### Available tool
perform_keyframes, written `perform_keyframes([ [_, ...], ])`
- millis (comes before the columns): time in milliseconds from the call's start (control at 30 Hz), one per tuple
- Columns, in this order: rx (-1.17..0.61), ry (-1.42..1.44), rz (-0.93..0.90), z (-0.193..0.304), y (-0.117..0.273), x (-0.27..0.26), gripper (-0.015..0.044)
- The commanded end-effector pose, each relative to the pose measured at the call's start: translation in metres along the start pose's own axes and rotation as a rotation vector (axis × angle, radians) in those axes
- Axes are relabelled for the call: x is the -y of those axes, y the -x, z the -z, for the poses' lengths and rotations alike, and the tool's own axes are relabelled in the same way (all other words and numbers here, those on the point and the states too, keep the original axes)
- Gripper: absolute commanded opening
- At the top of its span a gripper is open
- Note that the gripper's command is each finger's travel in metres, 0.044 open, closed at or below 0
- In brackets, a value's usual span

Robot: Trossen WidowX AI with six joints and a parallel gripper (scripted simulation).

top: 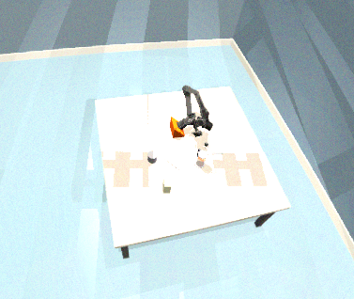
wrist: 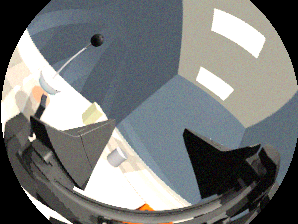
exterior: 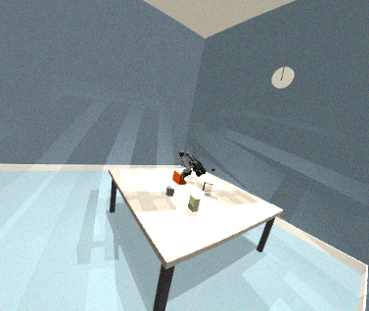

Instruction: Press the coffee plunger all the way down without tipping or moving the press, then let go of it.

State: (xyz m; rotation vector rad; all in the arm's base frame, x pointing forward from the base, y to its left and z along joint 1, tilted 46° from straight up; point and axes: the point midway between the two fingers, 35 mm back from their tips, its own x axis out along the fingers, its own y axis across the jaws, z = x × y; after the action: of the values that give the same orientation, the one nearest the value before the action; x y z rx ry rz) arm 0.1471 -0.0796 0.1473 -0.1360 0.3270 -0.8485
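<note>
The coffee press (top: 201, 158) (exterior: 208, 188) (wrist: 40, 94) stands upright on the table, with orange-brown contents, a pale lid and a dark handle. Its plunger's black knob (top: 206, 144) (exterior: 213, 169) (wrist: 97, 40) sits high above the lid on a thin rod, so the plunger is up. My gripper (wrist: 150, 128) is open, with nothing between its fingers. In the wrist view the knob and press are at the upper left, outside the fingers. In the top and exterior views the gripper is off to the arm's side of the press, apart from it; the fingers are small there.
An orange wedge-shaped block (top: 177, 128) (exterior: 178, 178) stands beside the arm. A grey cylinder (top: 152, 157) (exterior: 170, 191) (wrist: 117, 157) and a pale green box (top: 166, 187) (exterior: 194, 202) (wrist: 92, 114) stand on the table (top: 137, 212) (exterior: 197, 240), apart from the press.
</note>
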Motion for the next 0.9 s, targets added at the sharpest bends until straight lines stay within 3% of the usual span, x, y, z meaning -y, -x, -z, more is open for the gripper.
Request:
perform_keyframes([
  [0,-0.011,0.005,-0.002,0.000,0.000,0.000,0.0426],
  [233,-0.348,0.119,-0.102,0.009,-0.004,-0.019,0.0440],
  [533,-0.773,0.107,-0.442,-0.002,-0.011,-0.063,0.0440],
  [700,-0.871,0.012,-0.682,-0.028,-0.025,-0.083,0.0440],
  [867,-0.853,-0.150,-0.942,-0.066,-0.050,-0.092,0.0440],
])
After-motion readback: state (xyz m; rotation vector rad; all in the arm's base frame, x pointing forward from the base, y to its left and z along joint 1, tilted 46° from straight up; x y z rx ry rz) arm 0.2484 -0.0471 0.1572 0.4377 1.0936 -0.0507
